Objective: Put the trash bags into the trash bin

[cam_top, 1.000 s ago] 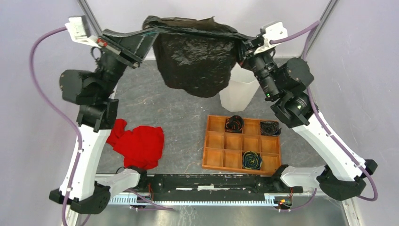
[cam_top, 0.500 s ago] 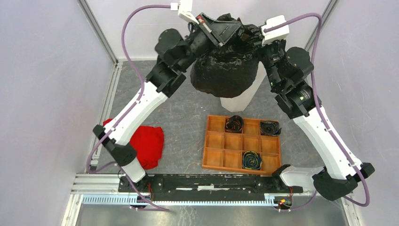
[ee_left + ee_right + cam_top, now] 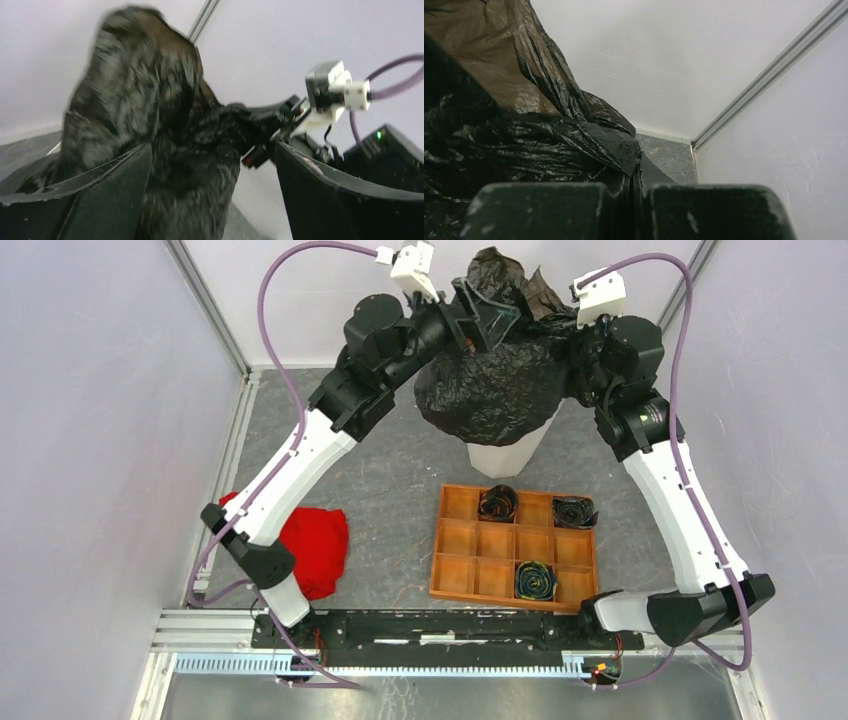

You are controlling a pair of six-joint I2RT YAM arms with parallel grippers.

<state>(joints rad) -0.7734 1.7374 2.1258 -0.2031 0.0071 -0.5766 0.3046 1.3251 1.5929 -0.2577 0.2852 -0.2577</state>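
Grey table, pale enclosure walls. Trash bag hangs bunched above the trash bin, hiding its mouth (whether any of it is inside, cannot tell). Left gripper open, fingers wide either side of the bag. Right gripper pinched on a fold. Risk: held at one point only, the floppy film may drape outside the rim or tip the bin.

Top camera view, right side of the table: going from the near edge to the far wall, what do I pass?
orange tray → white trash bin → black trash bag
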